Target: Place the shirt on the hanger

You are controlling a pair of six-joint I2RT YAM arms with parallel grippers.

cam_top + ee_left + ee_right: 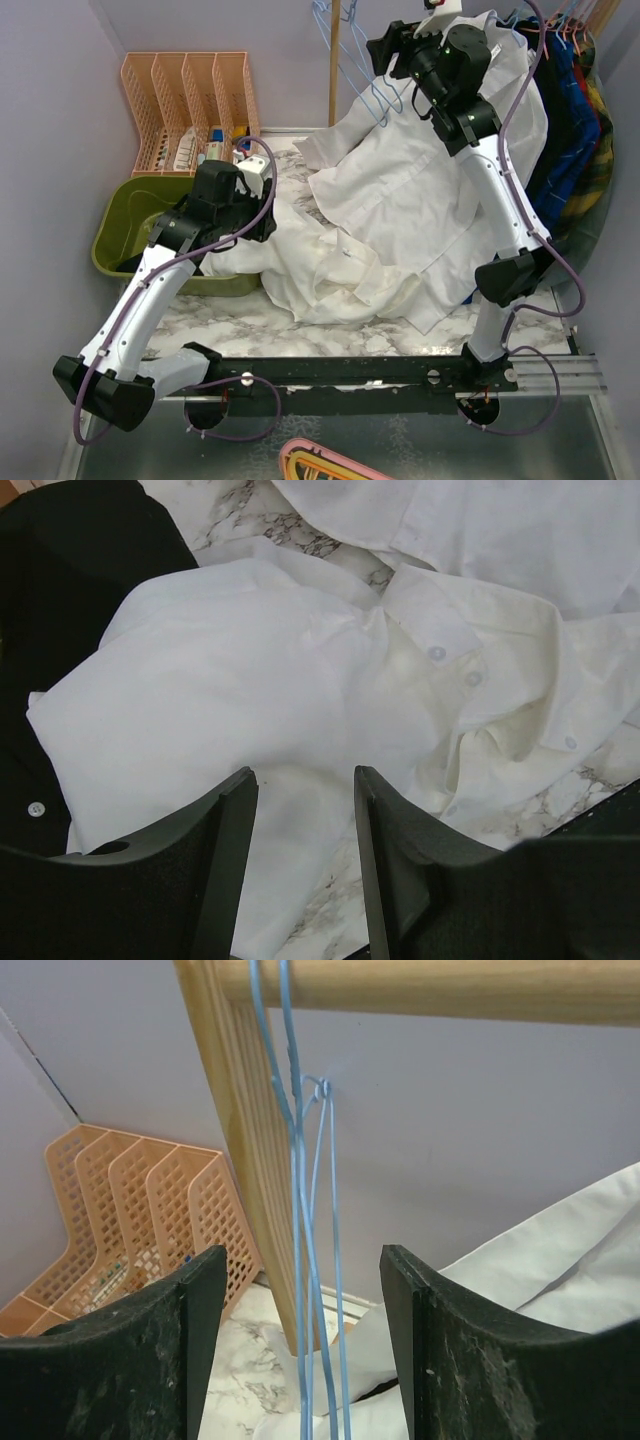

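A white shirt [400, 200] lies crumpled on the marble table and rises toward the rack at the back right; it also fills the left wrist view [260, 670]. Thin light-blue wire hangers [350, 55] hang from the wooden rail, and their wires [312, 1290] run down between my right fingers. My right gripper [385, 45] is raised at the rail, open around the wires without touching them [302, 1360]. My left gripper [262, 222] is open and empty, well above the shirt's left part [305, 870].
A peach lattice organiser [190, 110] stands at the back left. A green bin [130, 225] holding dark cloth sits under my left arm. Pinkish-orange hangers with dark and plaid clothes [570, 120] hang at the far right. A wooden rack post [240, 1150] stands beside the wires.
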